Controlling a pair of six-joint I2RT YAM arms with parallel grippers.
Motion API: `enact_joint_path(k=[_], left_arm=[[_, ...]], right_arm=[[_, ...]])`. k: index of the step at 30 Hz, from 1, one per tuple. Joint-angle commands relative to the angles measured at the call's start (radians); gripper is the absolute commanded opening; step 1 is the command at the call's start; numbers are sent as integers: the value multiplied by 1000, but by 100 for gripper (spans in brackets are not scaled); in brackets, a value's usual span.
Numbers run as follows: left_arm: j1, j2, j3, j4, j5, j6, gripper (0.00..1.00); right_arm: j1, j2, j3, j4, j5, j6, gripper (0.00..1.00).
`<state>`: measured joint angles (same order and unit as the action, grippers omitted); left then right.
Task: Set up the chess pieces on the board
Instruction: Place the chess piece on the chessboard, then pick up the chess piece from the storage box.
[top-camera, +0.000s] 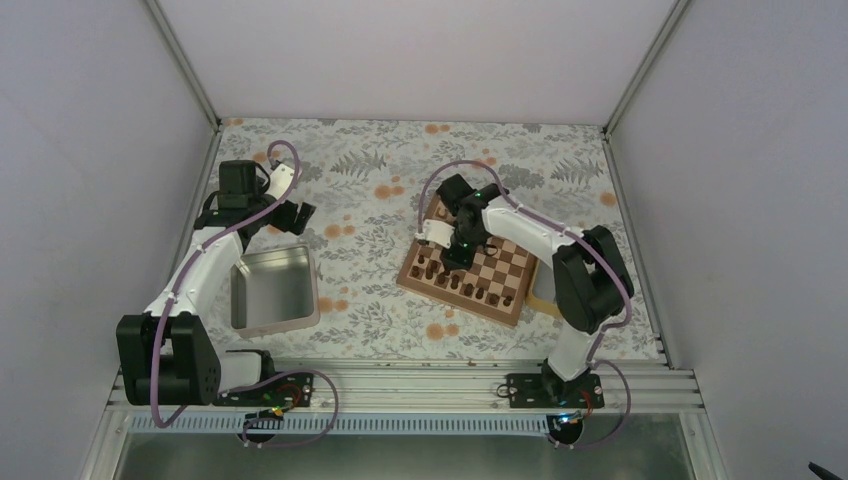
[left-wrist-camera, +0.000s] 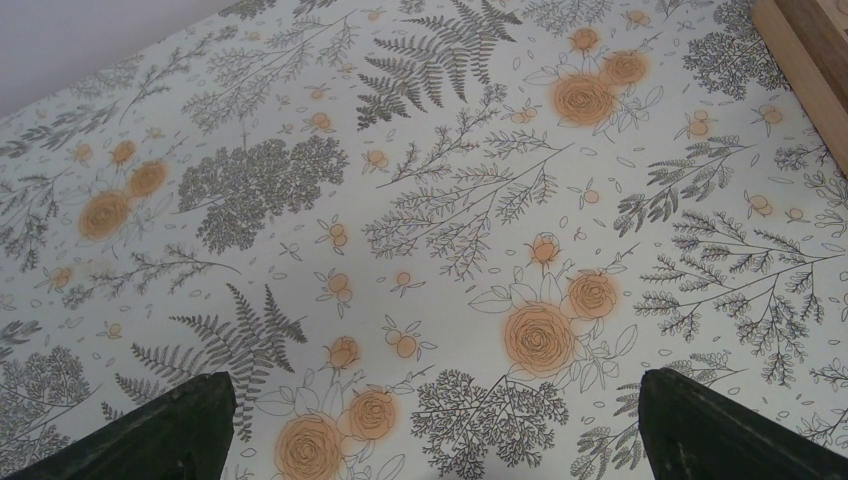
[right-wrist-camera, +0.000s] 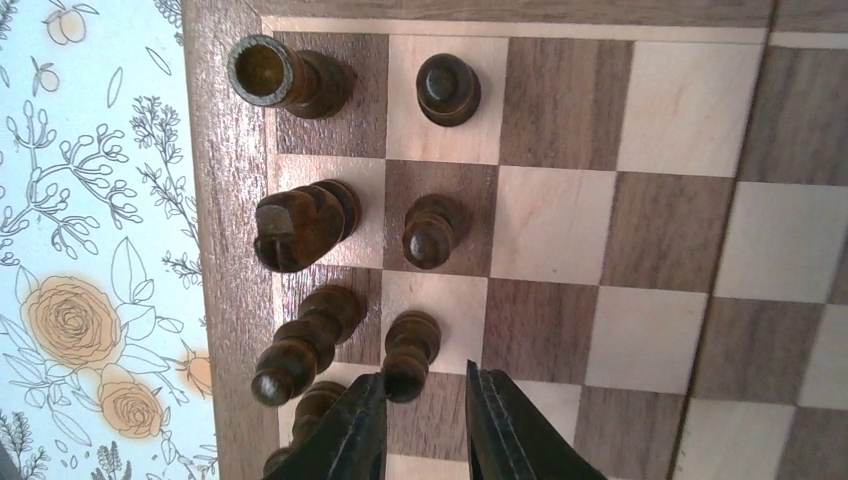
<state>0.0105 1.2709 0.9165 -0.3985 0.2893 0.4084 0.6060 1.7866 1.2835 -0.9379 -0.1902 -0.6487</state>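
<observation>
The board (top-camera: 508, 262) lies right of centre on the flowered cloth, with dark chess pieces (top-camera: 440, 272) along its near-left side. My right gripper (top-camera: 458, 254) hangs over that side. In the right wrist view its jaws (right-wrist-camera: 425, 385) stand apart, open, just behind a dark pawn (right-wrist-camera: 410, 350) that stands on its own square, its head beside the left fingertip (right-wrist-camera: 368, 400). A rook (right-wrist-camera: 275, 75), a knight (right-wrist-camera: 295, 225) and a bishop (right-wrist-camera: 295, 350) line the edge row, with two more pawns (right-wrist-camera: 447, 88) in front. My left gripper (top-camera: 300, 213) is far left, open and empty (left-wrist-camera: 430, 430).
A grey metal tin (top-camera: 272, 290) sits near the left arm. A grey tray (top-camera: 543, 300) with a yellow rim shows past the board's near-right corner, and the board's edge (left-wrist-camera: 810, 50) shows in the left wrist view. Walls close in the table on three sides.
</observation>
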Motion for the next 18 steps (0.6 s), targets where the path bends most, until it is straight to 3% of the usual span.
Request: enact_joint_path(k=[1, 8, 14, 18], left_arm=[[4, -5, 12, 4, 8, 3, 100], [4, -8, 13, 4, 2, 1, 100], [4, 1, 7, 24, -34, 3, 100], [4, 16, -5, 34, -81, 4, 100]], right_arm=[[-22, -75, 44, -32, -6, 8, 23], [-140, -236, 27, -101, 0, 19, 24], [-504, -423, -91, -134, -26, -61, 26], [-737, -446, -146, -176, -25, -111, 26]])
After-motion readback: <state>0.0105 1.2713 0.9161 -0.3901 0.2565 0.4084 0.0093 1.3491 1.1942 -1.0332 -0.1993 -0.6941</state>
